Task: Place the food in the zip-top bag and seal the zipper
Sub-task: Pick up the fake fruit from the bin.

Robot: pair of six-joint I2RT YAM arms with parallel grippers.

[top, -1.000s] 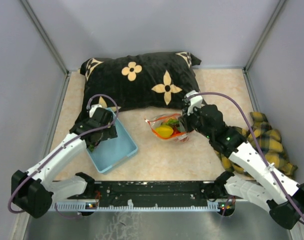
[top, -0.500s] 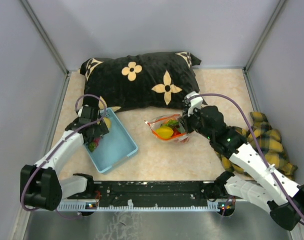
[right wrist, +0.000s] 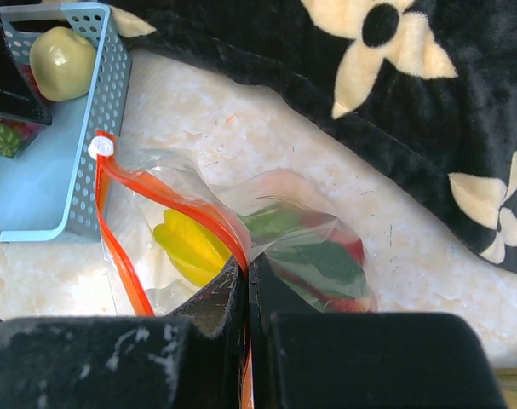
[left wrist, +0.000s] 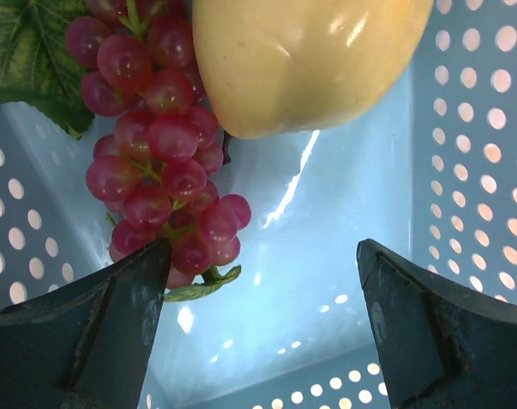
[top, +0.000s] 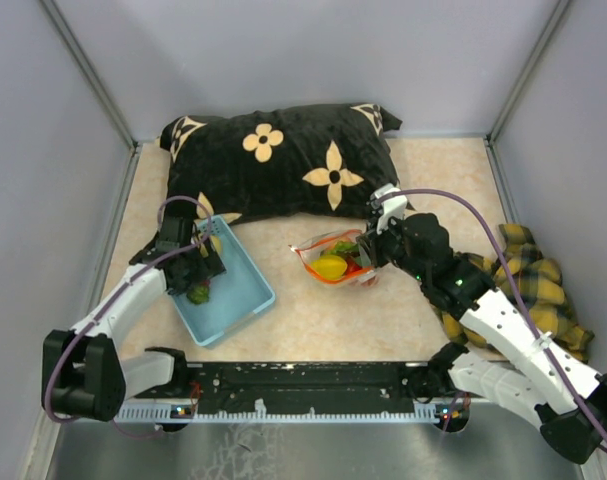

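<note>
Purple grapes [left wrist: 160, 170] lie just ahead of my left fingers [top: 196, 272], which are spread apart low inside the blue basket [left wrist: 471, 128]. One tip is right at the bottom of the bunch, and a pale yellow pear [left wrist: 309, 60] sits just beyond it. My right fingers [right wrist: 248, 285] are pressed together on the bag [right wrist: 301, 247] at its mouth, pinching the red zipper [right wrist: 126, 256] so the opening gapes toward the basket. The bag rests on the table [right wrist: 241, 119] near the black pillow [right wrist: 411, 102], with a yellow piece [right wrist: 190, 247] and some red and green fruit inside.

To pick well, I think I should shift sideways until the bunch sits between both tips. Then I'd close on the berries rather than the leaf and lift straight up, clear of the basket wall. The right pinch should hold firm so the mouth stays wide.

No brand or writing is readable. The white tab [right wrist: 100, 146] on the zipper looks blank, and the pillow shows only cream flowers.
</note>
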